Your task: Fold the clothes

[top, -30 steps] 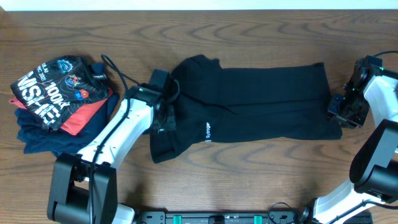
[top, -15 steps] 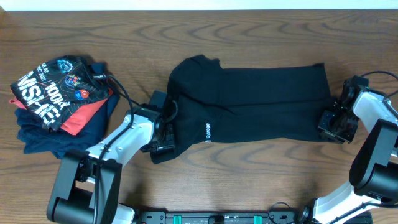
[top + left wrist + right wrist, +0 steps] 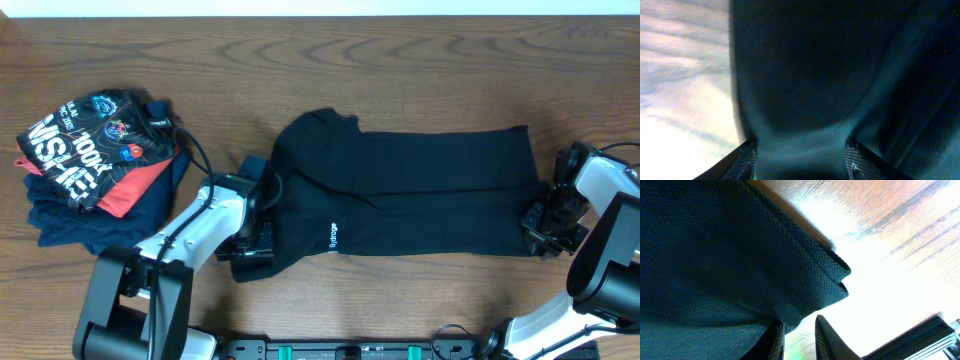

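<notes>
Stretching across the wooden table point(image 3: 400, 60), the black polo shirt point(image 3: 420, 190) lay flat, left gripper point(image 3: 255, 238) open over one end, right gripper point(image 3: 543, 226) part open at the opposite hem corner.

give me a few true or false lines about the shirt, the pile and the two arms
1. The black polo shirt lies stretched out between the left gripper and the right gripper. True.
2. The left gripper's jaws hold nothing. True: they are open over the black fabric in the left wrist view.
3. A printed black tee tops the pile of garments at the table's left. True.
4. The polo shirt rests on that pile. False: it lies apart, on the wooden table.
</notes>
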`<state>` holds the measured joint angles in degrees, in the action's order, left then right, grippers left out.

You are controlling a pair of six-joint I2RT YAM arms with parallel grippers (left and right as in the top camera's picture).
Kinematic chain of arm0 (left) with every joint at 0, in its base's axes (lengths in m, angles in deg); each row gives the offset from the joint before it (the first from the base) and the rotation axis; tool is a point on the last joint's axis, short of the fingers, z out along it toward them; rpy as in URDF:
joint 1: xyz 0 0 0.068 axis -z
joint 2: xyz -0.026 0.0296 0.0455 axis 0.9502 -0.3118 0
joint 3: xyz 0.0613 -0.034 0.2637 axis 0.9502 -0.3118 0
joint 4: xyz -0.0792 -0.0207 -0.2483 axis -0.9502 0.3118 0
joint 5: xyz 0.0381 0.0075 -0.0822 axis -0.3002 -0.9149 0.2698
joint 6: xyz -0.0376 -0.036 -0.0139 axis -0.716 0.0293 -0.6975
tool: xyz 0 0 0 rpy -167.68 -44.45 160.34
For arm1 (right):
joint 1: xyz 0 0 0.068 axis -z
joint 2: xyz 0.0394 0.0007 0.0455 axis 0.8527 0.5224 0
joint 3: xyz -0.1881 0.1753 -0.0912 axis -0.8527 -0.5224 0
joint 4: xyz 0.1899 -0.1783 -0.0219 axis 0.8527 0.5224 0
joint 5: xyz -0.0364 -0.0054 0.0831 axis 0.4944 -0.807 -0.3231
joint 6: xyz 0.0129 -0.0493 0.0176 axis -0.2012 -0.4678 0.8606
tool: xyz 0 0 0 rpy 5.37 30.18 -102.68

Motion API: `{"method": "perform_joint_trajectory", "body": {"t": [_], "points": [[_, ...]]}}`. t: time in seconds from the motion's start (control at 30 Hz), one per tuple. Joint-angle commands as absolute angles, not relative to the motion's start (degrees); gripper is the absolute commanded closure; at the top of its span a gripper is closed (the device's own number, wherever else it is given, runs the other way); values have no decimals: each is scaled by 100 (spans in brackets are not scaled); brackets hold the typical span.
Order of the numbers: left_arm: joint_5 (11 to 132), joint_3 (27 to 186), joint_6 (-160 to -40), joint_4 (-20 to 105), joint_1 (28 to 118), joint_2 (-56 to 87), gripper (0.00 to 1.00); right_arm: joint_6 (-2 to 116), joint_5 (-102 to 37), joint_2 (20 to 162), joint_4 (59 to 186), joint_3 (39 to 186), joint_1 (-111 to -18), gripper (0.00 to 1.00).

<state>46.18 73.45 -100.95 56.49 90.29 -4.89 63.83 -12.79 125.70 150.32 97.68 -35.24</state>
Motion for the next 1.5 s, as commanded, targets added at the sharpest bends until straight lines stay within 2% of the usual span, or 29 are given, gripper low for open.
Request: {"method": "perform_joint_trajectory", "body": {"t": [0.0, 0.13, 0.3, 0.5, 0.63, 0.83, 1.03, 1.4, 1.43, 1.47], "points": [[4441, 8182, -9444, 5835, 9012, -124, 38, 6294, -1714, 12247, 15045, 10124, -3491, 79], [4443, 9183, -9144, 5627, 9010, -23, 25, 5933, -2435, 11694, 15078, 10614, -3493, 74], [4495, 9846, -9018, 4563, 8876, -373, 24, 5391, -3222, 11021, 14991, 10985, -3496, 58], [5722, 10108, -8740, 3311, 8494, -1564, 23, 4862, -3689, 10603, 15021, 11016, -3493, 43], [6465, 10497, -8674, 3007, 8373, -2440, 23, 4803, -3753, 10597, 15098, 11014, -3496, 43], [6552, 10829, -8637, 2810, 8402, -3308, 24, 4803, -3794, 10597, 15115, 11014, -3533, 43], [6552, 10827, -8639, 2790, 8402, -3409, 48, 4803, -3794, 10599, 15069, 11014, -3533, 47], [6548, 10827, -8644, 2675, 8415, -3385, 49, 4803, -3794, 10599, 15028, 11014, -3533, 49], [6548, 10827, -8644, 2646, 8413, -3385, 53, 4803, -3794, 10599, 15028, 11014, -3533, 48], [6548, 10827, -8659, 2600, 8411, -3385, 63, 4801, -3792, 10599, 15028, 11014, -3533, 49]]}}
